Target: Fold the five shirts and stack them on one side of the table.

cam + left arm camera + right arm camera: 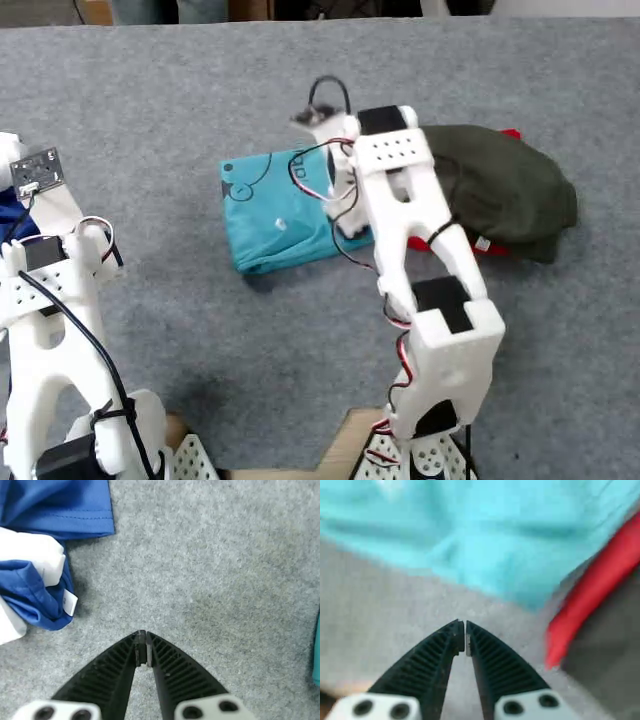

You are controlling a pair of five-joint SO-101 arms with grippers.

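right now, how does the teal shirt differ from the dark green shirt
The teal shirt is folded into a flat, neat rectangle; the dark green shirt is a rounded, rumpled mound. The teal shirt lies straight on the grey table, while the dark green shirt rests on a red shirt. Both lie side by side toward the far half of the table.

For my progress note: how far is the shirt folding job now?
Done: the teal fabric shirt lies folded; a dark green shirt sits bunched on a red shirt, a started stack. In hand: nothing; the right end effector is shut beside the teal shirt, the left end effector shut near the crumpled blue shirt and white shirt. Left: folding those two and stacking all five.
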